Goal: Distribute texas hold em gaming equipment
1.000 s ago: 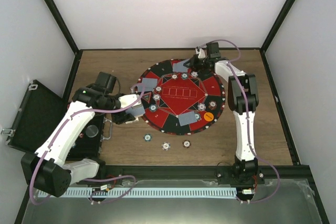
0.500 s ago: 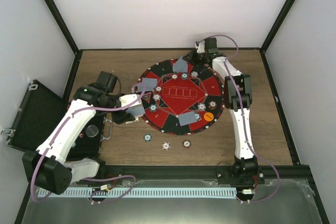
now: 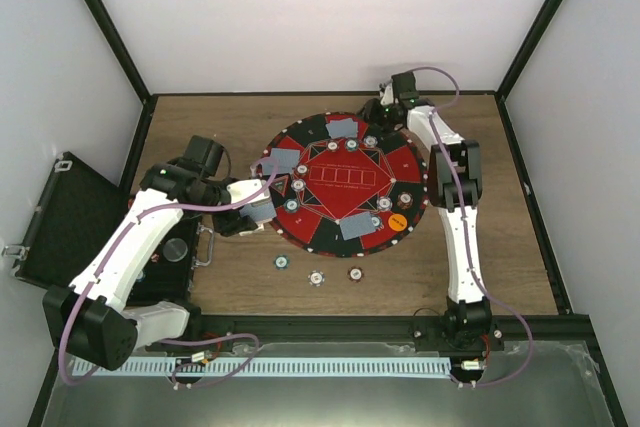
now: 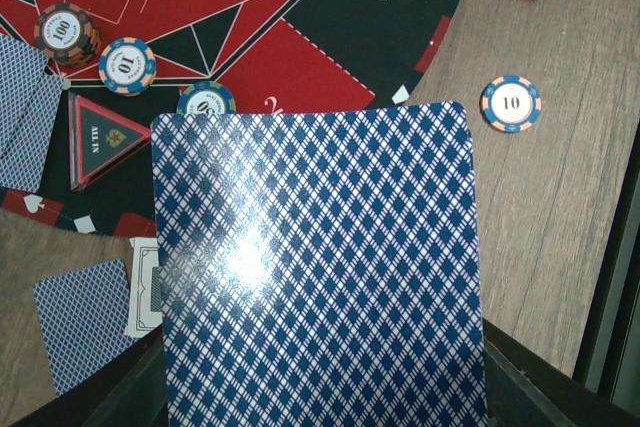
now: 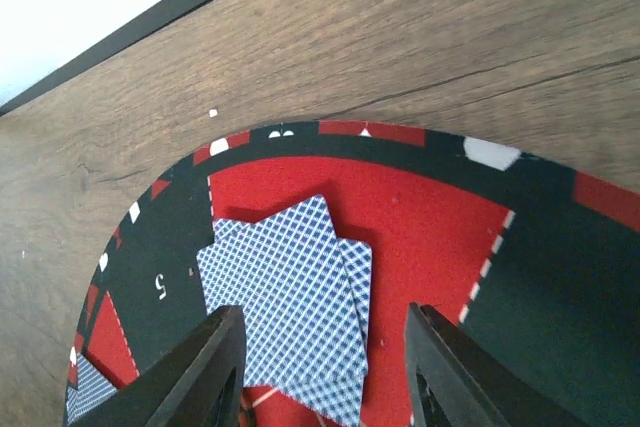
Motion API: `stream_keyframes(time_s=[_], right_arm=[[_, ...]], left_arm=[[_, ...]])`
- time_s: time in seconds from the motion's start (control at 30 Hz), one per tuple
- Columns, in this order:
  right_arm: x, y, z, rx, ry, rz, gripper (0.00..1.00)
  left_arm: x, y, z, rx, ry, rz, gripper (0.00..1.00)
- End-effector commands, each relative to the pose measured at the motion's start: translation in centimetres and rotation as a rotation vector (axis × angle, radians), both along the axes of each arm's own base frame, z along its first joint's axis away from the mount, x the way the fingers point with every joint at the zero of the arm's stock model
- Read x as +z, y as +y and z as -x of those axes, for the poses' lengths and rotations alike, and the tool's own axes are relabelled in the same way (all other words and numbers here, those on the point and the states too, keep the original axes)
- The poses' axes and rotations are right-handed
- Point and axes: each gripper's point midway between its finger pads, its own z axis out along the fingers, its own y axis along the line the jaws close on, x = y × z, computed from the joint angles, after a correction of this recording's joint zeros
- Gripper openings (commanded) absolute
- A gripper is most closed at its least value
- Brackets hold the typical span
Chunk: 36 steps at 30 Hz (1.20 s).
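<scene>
A round red-and-black poker mat (image 3: 345, 182) carries blue-backed card pairs (image 3: 343, 128) and striped chips (image 3: 298, 185). An orange disc (image 3: 397, 219) lies near its right rim. My right gripper (image 5: 325, 377) hangs open over the far sector, its fingers either side of two overlapping cards (image 5: 290, 307) that lie flat on the red felt. My left gripper (image 3: 252, 213) stays at the mat's left edge, shut on a blue-backed card (image 4: 315, 267) that hides its fingers. Three loose chips (image 3: 316, 277) lie on the wood in front of the mat.
An open black case (image 3: 60, 217) lies at the left, partly under the left arm. Two cards (image 4: 85, 322) rest on the wood beside the mat's left rim, and an "all in" triangle (image 4: 100, 142) sits on the mat. Black frame rails border the table.
My right gripper has opened and let a card go onto the far sector, then drawn back a little to the right. The left arm has not moved.
</scene>
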Motion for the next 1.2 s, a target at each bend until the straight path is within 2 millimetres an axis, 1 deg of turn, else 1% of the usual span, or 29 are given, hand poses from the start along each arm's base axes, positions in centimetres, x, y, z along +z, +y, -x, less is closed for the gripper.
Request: stream_keyframes(time_s=[0.0,0.07,0.13,0.2,0.3,0.37,0.47,0.53,0.6,0.7,0.8,0.93,1.17], right_arm=[[8.8,-1.9,0.3,-0.031,-0.15,0.063,0.46],[10.5,-1.5,1.6,-0.02,-0.168,0.032,0.47],[12.3,-0.5,3.2,0.005,-0.185,-0.011,0.5],[14.6,1.0,5.9,0.048,-0.206,-0.052,0.56],[16.4,4.0,10.7,0.119,-0.226,-0.093,0.64],[16.9,6.7,14.6,0.189,-0.221,-0.141,0.68],[17.1,9.5,20.3,0.264,-0.198,-0.202,0.74],[16.8,11.2,24.0,0.316,-0.172,-0.226,0.78],[16.5,12.9,27.3,0.366,-0.144,-0.245,0.81],[16.5,14.9,31.4,0.436,-0.109,-0.295,0.83],[16.3,16.2,34.2,0.48,-0.076,-0.327,0.84],[16.7,17.6,36.4,0.524,-0.051,-0.375,0.84],[16.7,20.9,38.1,0.604,-0.021,-0.415,0.84]], left_arm=[[1.0,-0.5,0.0,-0.01,-0.018,0.029,0.04],[1.1,-0.6,0.0,-0.01,-0.021,0.035,0.04],[1.3,-0.6,-0.1,-0.008,-0.025,0.041,0.04],[1.4,-0.7,0.0,-0.01,-0.027,0.046,0.04],[1.6,-0.7,0.1,-0.009,-0.029,0.054,0.04],[1.6,-0.8,0.1,-0.01,-0.03,0.059,0.04],[1.7,-0.9,0.2,-0.01,-0.031,0.067,0.04],[1.7,-0.9,0.3,-0.012,-0.031,0.072,0.04],[1.7,-1.0,0.4,-0.017,-0.03,0.073,0.04],[1.8,-1.0,0.3,-0.017,-0.033,0.074,0.04],[1.9,-1.0,0.3,-0.017,-0.035,0.078,0.04],[1.8,-1.0,0.5,-0.021,-0.034,0.076,0.04],[1.9,-1.1,0.4,-0.022,-0.037,0.076,0.04]])
